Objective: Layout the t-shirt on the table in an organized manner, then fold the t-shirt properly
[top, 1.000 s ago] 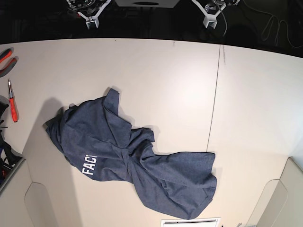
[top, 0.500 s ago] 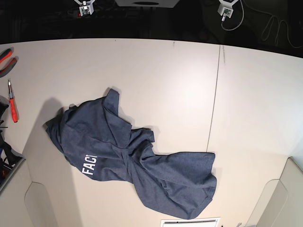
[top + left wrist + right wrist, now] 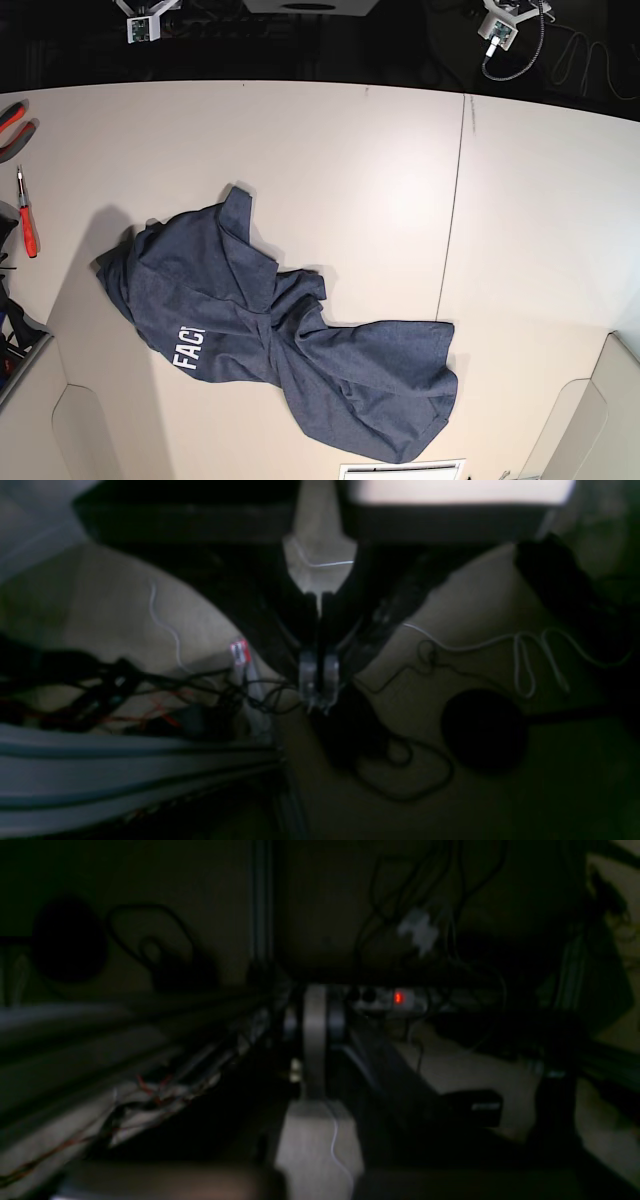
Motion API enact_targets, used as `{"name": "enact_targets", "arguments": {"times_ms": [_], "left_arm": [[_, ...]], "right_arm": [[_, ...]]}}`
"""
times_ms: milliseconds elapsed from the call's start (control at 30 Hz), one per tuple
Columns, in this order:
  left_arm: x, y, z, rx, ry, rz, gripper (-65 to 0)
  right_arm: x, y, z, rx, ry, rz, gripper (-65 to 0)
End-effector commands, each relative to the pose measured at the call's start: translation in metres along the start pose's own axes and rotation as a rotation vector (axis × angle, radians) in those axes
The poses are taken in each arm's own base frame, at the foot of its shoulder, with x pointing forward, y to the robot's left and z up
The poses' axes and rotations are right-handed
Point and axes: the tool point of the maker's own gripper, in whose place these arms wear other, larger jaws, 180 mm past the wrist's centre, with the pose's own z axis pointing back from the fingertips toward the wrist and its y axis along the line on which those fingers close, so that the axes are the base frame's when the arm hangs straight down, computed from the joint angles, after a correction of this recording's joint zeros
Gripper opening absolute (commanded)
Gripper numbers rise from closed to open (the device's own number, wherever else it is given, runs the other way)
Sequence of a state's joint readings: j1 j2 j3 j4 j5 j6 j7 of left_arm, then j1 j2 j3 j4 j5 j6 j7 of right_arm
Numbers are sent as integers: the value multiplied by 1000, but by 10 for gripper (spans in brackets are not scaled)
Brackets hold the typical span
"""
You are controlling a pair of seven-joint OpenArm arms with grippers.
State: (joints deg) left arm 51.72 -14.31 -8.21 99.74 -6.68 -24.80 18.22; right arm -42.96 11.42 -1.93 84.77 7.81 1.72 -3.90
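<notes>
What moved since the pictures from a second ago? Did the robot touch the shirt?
Both arms pulled back toward the far edge and swung outward. The right tool slid toward the base view's left, the left tool toward its right, so only their ends show. Neither took hold of anything. The t-shirt stayed crumpled in the same spot on the table, and the red-handled tools at the side did not move.

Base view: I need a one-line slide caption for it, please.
Crumpled navy t-shirt lies unfolded on the table; both arms stay back at the far edge.
</notes>
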Motion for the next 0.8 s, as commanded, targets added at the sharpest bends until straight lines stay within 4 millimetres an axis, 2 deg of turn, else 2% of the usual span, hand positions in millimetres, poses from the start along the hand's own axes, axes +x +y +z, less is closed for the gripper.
{"name": "enact_targets", "arguments": {"times_ms": [0, 100, 300, 500, 633, 767], "left_arm": [[8, -7, 9, -33, -26, -24, -650], [33, -24, 23, -108, -96, -48, -650], [72, -33, 36, -129, -207, -60, -650], [109, -25, 32, -109, -302, -96, -650], [139, -16, 27, -89, -375, -119, -650], [170, -8, 24, -68, -450, -144, -650]], "right_arm": [[8, 3, 8, 17, -35, 5, -650], [34, 12, 17, 41, -105, 8, -650], [80, 20, 29, 61, -226, 13, -650], [119, 24, 34, 73, -326, 18, -650], [144, 23, 30, 69, -386, 30, -650], [174, 19, 25, 22, -454, 152, -643]]}}
